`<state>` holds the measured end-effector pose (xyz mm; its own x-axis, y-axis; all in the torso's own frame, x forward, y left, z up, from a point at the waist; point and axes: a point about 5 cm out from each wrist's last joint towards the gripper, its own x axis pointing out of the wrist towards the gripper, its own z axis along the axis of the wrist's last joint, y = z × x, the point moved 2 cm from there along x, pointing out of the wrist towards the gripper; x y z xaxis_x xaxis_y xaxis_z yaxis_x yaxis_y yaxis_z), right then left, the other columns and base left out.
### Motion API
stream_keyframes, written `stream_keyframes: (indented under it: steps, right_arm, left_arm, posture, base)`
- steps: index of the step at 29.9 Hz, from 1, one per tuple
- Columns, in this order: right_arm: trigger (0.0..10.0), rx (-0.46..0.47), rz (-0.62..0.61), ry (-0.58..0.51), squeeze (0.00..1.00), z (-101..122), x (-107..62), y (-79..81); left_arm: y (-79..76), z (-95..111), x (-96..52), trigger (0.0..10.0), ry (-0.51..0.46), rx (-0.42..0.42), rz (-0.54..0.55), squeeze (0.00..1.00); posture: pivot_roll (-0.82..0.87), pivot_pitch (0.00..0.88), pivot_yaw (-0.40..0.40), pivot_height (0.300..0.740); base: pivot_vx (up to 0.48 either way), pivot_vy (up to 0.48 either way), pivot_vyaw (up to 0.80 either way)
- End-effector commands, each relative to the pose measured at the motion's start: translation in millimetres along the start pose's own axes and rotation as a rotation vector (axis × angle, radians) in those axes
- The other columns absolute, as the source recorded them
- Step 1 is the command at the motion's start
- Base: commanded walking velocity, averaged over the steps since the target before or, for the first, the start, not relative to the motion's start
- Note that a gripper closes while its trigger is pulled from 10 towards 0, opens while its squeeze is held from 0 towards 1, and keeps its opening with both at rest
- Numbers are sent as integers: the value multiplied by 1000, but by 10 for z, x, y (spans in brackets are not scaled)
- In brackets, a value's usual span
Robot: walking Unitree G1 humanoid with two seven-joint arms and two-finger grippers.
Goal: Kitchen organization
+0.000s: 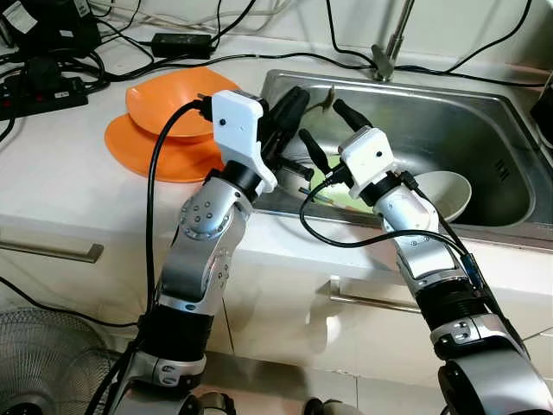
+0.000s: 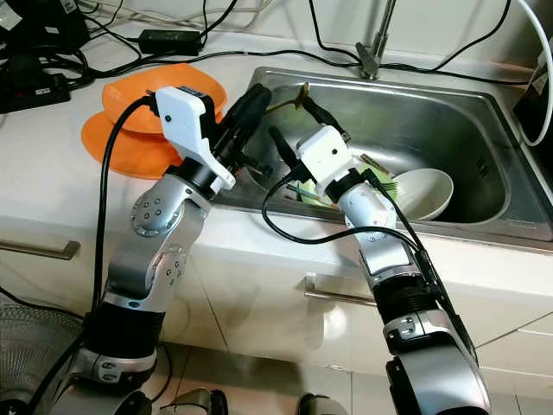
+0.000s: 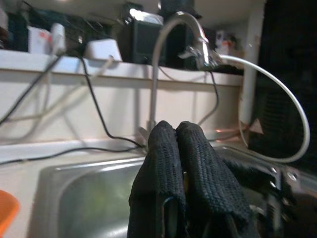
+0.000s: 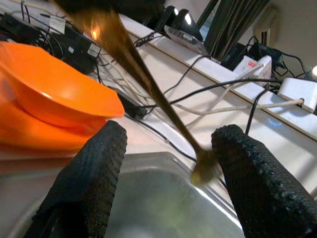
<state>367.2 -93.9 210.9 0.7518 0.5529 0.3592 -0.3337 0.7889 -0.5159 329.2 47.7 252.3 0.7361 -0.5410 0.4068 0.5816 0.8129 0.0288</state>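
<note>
Left gripper [image 1: 289, 108] is raised over the near-left corner of the steel sink [image 1: 484, 112], its fingers [image 3: 181, 168] pressed together on the handle of a slim brass-coloured spoon [image 4: 148, 89]. The spoon's long axis runs from the left gripper toward the right gripper; its small bowl end [image 1: 328, 97] points away from the gripper, held above the sink rim.

Right gripper [image 1: 333, 130] sits just beside the left one, over the sink's near edge. Its fingers [image 4: 94, 173] are spread apart, one on each side of the spoon's bowl end, which lies just beside one finger; whether it touches cannot be told.

In the sink: a white bowl [image 1: 449, 192] against the near wall, with a green item [image 2: 384, 183] partly hidden behind the right wrist.

On the tabletop, left of the sink: two stacked orange dishes [image 1: 168, 108]. Black cables and a power strip [image 1: 39, 91] occupy the far-left corner. The tap [image 1: 390, 39] stands at the sink's far edge.
</note>
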Motion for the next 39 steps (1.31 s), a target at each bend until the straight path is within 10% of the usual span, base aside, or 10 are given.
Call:
stream_keyframes:
  steps: [1, 33, 35, 36, 37, 39]
  right_arm:
    - [10000, -7, -3, -23, 0, 46, 0, -3]
    - [10000, 13, -54, 42, 0, -66, -13, 13]
    - [3255, 12, -54, 43, 0, -68, -17, 14]
    - [3255, 12, -54, 43, 0, -68, -17, 14]
    - [0, 12, -54, 42, 0, -66, -16, 13]
    - [0, 13, -55, 40, 0, -63, -15, 10]
  left_arm:
    - [-84, 18, -3, 10000, 0, -4, -44, 0]
    - [-243, -31, -99, 10000, 61, -40, -179, 0]
    - [-219, -26, -101, 10000, 61, -33, -164, 0]
    - [-219, -26, -101, 10000, 61, -33, -164, 0]
    - [-197, -21, -99, 10000, 58, -28, -152, 0]
    - [-151, -9, -94, 10000, 52, -16, -125, 0]
  posture:
    - [-18, 64, 4, 740]
    - [-12, 51, 15, 740]
    - [-12, 54, 15, 740]
    - [-12, 54, 15, 740]
    - [-10, 56, 15, 740]
    - [-10, 57, 14, 740]
  base:
    - [0, 0, 0]
    - [0, 0, 0]
    - [0, 0, 0]
    - [0, 0, 0]
    - [0, 0, 0]
    - [0, 0, 0]
